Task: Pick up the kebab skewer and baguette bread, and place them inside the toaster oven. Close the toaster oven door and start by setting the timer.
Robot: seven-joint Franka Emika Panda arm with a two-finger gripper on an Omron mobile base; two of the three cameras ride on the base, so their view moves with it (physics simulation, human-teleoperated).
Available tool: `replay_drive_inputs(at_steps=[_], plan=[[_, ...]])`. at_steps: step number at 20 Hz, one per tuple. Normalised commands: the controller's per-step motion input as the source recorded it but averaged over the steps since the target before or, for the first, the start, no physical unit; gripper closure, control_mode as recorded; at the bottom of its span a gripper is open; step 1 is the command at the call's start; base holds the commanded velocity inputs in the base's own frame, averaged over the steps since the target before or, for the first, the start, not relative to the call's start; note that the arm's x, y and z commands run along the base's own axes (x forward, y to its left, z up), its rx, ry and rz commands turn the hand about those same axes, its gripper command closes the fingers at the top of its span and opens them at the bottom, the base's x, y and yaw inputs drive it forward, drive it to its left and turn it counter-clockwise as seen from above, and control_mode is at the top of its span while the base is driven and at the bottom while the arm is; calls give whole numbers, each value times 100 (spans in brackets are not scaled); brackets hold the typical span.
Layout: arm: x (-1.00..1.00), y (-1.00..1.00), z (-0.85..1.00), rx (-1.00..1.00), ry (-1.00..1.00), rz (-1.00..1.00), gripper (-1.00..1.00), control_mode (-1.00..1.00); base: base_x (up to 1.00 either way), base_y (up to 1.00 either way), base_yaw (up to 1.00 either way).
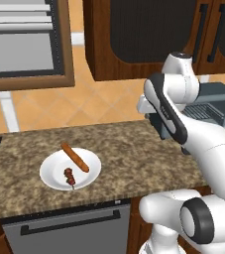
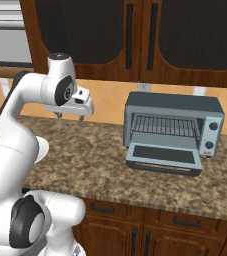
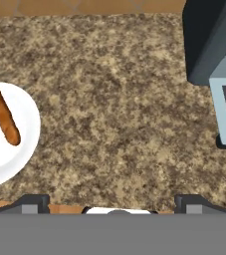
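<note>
On the speckled brown granite desk (image 1: 134, 144) sits a round white plate (image 1: 52, 176). Across it lies the long slim orange-brown baguette bread (image 1: 75, 157), running diagonally, and just beside it, toward the plate's front edge, rests the short kebab skewer (image 1: 70, 176) threaded with dark red and brown chunks. The two look slightly apart, though at this size it is hard to be sure.

Well apart from the plate, at the other end of the desk, stands the boxy grey-blue toaster oven (image 2: 173, 129) against the orange tiled wall, below dark wooden cabinet doors (image 2: 135, 35). Its wire rack (image 2: 164, 124) is exposed, and the toaster oven door (image 2: 164, 158), a dark glass panel in a grey frame, is folded down flat in front of it.

The white arm's gripper (image 2: 70, 116) hangs above the bare desk between the plate and the oven, pointing downward. Its two small dark fingers (image 2: 81, 118) stand spread apart and hold nothing.
</note>
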Motion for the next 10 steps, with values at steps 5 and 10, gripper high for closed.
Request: replay_drive_inputs(at_steps=[5, 10], plan=[[0, 0, 0, 0, 0, 0, -100, 100, 0, 0, 0], [0, 0, 0, 0, 0, 0, -100, -100, 0, 0, 0]])
